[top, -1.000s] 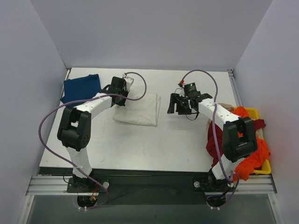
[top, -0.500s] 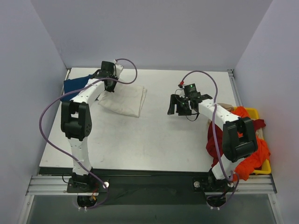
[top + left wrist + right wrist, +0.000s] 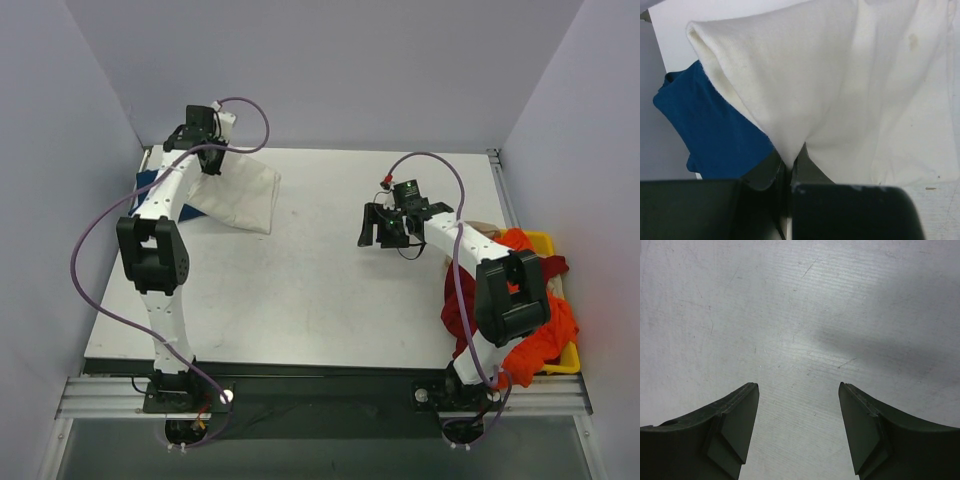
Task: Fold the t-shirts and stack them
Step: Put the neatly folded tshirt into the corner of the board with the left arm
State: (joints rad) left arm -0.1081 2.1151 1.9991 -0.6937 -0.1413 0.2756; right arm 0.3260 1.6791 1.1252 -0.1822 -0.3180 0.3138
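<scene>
The left gripper (image 3: 788, 170) is pinched tight on a fold of the cream t-shirt (image 3: 840, 90); the cloth hangs from its fingertips and spreads out ahead of them, its far end resting on the table (image 3: 330, 290); the dark blue t-shirt (image 3: 710, 130) lies just to the gripper's left, partly under the cream one's edge. This looks like the stacking step, with the folded cream shirt being set onto the blue one; the next move likely calls for bringing the cloth squarely over the blue shirt, lowering it flat and only then letting go, so the fold does not spring open. The right gripper (image 3: 797, 389) hovers wide open and holds nothing, with bare table beneath its fingers; behind it, near its arm's base, the orange t-shirt (image 3: 548, 335) and dark red t-shirt (image 3: 460, 300) wait heaped at the yellow bin (image 3: 545, 240).
</scene>
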